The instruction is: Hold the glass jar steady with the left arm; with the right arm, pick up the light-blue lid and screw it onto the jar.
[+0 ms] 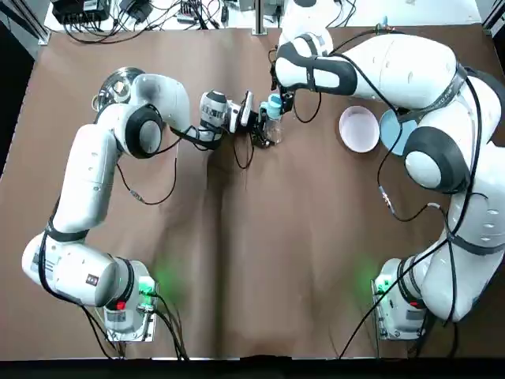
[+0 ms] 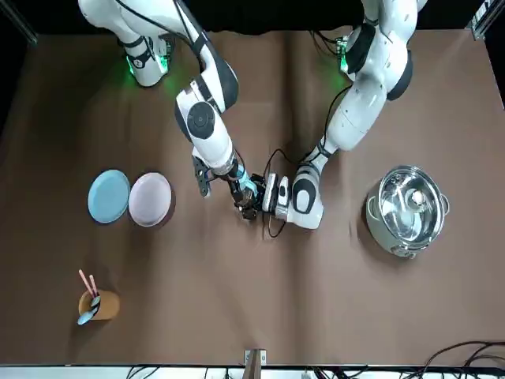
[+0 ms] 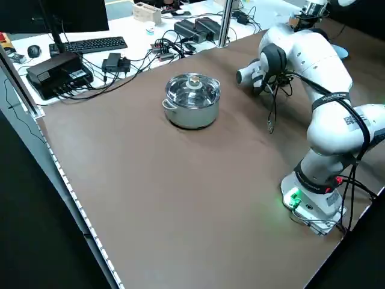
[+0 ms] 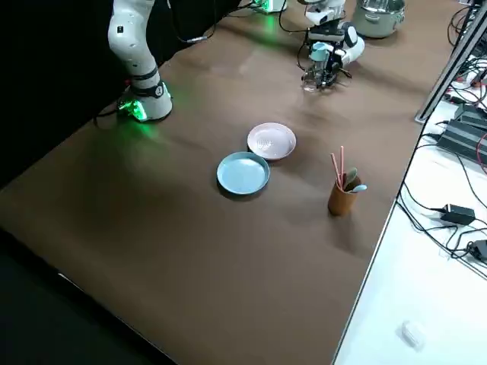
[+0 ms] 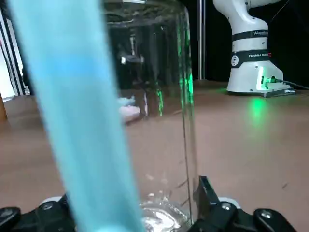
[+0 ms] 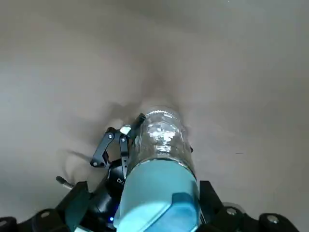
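Note:
The clear glass jar (image 1: 271,132) stands upright on the brown table, back of centre. My left gripper (image 1: 259,125) reaches in sideways, low, and is shut on the jar (image 5: 159,96), with its fingers (image 6: 121,145) on either side of the glass. My right gripper (image 1: 278,103) comes down from above, shut on the light-blue lid (image 6: 159,200). The lid (image 2: 248,188) hangs directly over the jar (image 6: 161,130); I cannot tell whether it touches the mouth. In the left wrist view a blurred light-blue band (image 5: 72,111) crosses close in front of the jar.
A steel pot with a lid (image 1: 118,85) sits behind the left arm. A pink plate (image 1: 359,128) and a blue plate (image 1: 392,130) lie beside the right arm. Near the table's far edge stands a brown cup with utensils (image 2: 99,304).

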